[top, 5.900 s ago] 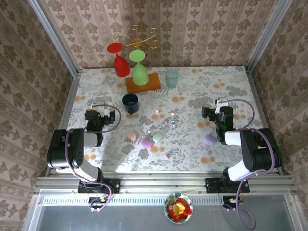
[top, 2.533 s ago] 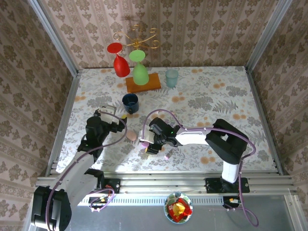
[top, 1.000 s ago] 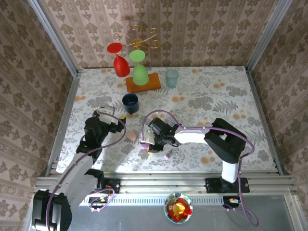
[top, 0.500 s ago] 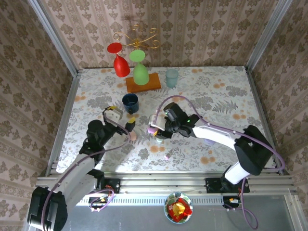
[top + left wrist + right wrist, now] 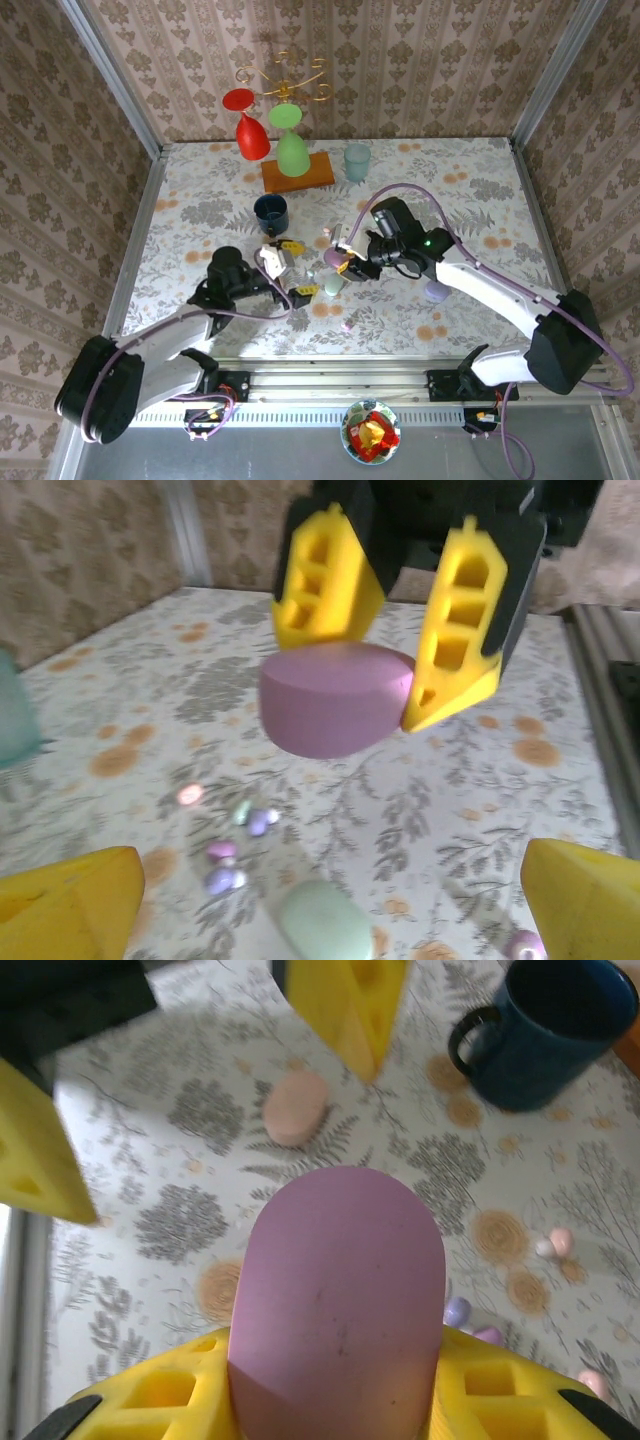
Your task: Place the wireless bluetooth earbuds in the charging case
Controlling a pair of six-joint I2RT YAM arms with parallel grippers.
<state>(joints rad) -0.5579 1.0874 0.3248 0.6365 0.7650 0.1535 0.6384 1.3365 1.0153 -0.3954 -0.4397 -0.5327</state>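
The right tool clamps the lilac case facing the spread-apart left tool, with the earbuds loose on the worktop beneath.

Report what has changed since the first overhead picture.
The right claw reached in to the middle, took hold of the lilac case and lifted it off the table. The left claw, open, swung in toward it from the left. The mint case, the blue mug and the second lilac case stayed put.
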